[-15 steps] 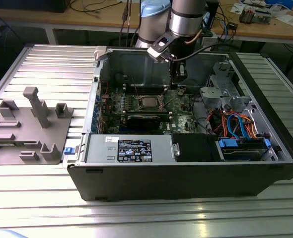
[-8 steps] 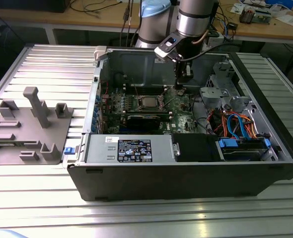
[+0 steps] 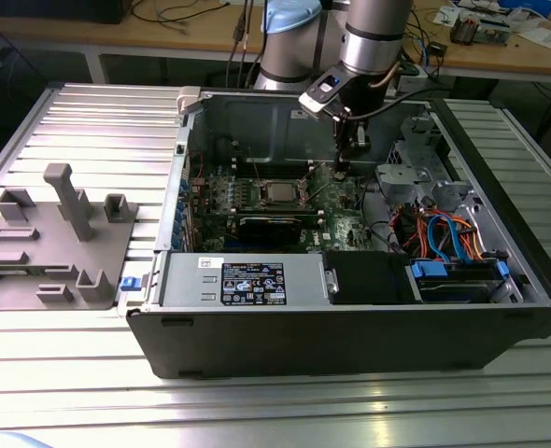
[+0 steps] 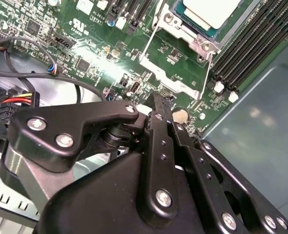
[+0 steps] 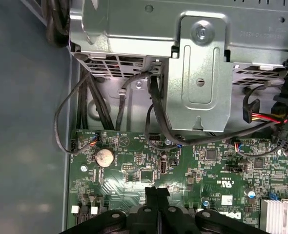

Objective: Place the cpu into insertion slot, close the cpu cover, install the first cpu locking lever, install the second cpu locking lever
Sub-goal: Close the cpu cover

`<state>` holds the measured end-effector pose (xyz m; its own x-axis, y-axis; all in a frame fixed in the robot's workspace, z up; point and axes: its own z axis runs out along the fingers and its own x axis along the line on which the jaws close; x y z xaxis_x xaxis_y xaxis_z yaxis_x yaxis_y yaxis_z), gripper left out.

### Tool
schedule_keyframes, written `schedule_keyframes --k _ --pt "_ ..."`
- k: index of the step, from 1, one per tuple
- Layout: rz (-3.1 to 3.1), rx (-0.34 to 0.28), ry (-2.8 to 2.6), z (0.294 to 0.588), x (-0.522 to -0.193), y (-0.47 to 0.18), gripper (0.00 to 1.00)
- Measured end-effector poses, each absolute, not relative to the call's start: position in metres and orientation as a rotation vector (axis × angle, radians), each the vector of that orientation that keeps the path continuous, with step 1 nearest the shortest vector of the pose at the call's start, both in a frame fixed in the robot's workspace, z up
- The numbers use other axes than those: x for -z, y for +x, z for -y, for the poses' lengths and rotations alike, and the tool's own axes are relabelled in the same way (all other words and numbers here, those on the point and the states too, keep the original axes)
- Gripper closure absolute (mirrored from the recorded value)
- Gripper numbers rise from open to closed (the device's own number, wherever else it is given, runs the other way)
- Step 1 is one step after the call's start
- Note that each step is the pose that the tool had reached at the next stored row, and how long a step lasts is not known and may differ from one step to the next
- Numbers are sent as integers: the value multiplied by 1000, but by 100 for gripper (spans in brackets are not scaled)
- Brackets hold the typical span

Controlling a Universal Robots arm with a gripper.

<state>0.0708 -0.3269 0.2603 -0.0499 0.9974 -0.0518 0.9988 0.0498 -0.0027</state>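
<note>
End effector [image 3: 339, 170] fingers pressed together, gripping nothing; in the exterior view it hangs at two o'clock of the cpu [image 3: 280, 193].

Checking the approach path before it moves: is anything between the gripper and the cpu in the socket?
Nothing bulky. In the second wrist view the gripper hangs above the motherboard beside the insertion slot, where the cpu sits. Only a thin metal frame crosses the gap between them.
</note>
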Motion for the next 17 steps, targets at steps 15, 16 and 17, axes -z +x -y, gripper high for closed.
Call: schedule_keyframes --k 15,16,17 --pt "-2251 58 2141 327 -251 64 89" --pt "-2251 58 2141 327 -251 63 89" --pt "-2251 58 2141 327 -251 63 89"
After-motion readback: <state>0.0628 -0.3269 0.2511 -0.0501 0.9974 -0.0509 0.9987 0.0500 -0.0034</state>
